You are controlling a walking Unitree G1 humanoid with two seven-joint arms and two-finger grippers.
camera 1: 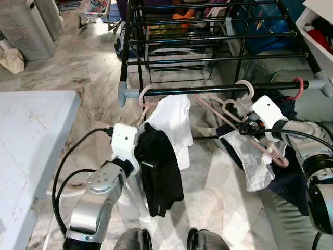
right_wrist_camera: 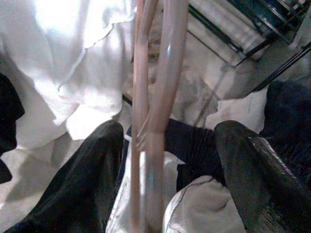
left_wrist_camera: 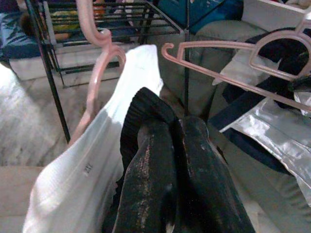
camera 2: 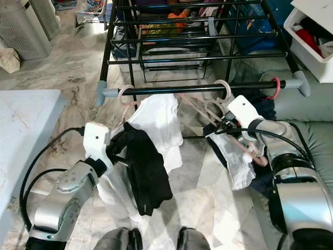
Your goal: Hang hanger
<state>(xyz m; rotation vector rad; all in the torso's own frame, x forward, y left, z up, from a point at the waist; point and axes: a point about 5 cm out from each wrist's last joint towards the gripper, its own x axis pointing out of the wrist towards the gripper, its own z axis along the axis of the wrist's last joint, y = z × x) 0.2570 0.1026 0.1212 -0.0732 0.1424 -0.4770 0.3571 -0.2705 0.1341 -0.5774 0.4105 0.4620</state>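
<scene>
A black drying rack stands on the marble floor, and its nearest rail, capped in grey at both ends, carries the hanging things. At the rail's left end a pink hanger is hooked on, with a white garment draped from it. The left gripper is raised just below and in front of this hanger; its jaws are pressed together on a black garment, which hangs down in front of the white one (the ribbed black edge shows bunched between the fingers in the left wrist view).

Toward the rail's right end, the hook of a second pink hanger curls over the rail, with more pale pink hanger arms crossing below it. The right gripper is up beside these, its jaws spread with 2 pink hanger bars running between the fingers; whether the fingers touch the bars cannot be told. A white and dark blue garment hangs below the right gripper. The red hook of another hanger is over the rail near its right cap.

A pale tabletop lies to the robot's left, and a pale grey laundry basket stands on the floor beyond it.
</scene>
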